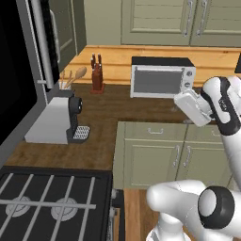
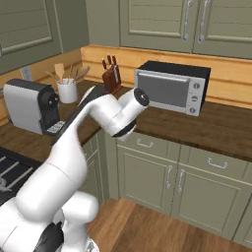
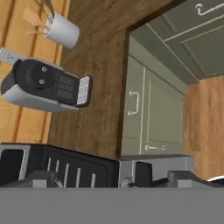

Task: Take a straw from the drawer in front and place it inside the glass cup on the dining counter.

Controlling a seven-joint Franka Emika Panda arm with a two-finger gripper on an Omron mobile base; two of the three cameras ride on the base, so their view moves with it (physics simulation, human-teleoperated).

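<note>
Two sage-green drawers are shut under the wooden worktop, the left drawer (image 1: pixel 150 131) (image 2: pixel 145 143) (image 3: pixel 134 103) with a slim bar handle and the right drawer (image 1: pixel 212 134) (image 2: pixel 216 162) beside it. My white hand (image 1: pixel 192 107) hangs above the worktop edge, over them. In the hand view my gripper (image 3: pixel 111 180) is open, its fingertips (image 3: pixel 181 177) wide apart with nothing between them. The straw is hidden. The glass cup and the dining counter are out of view.
On the worktop stand a toaster oven (image 1: pixel 162 77) (image 2: pixel 172 88), a knife block (image 1: pixel 96 73) (image 2: pixel 111 74), a utensil cup (image 1: pixel 66 84) (image 2: pixel 67 90) (image 3: pixel 62 30) and a coffee machine (image 1: pixel 56 120) (image 2: pixel 32 106) (image 3: pixel 43 85). A stove (image 1: pixel 47 202) (image 3: pixel 65 166) sits at the left.
</note>
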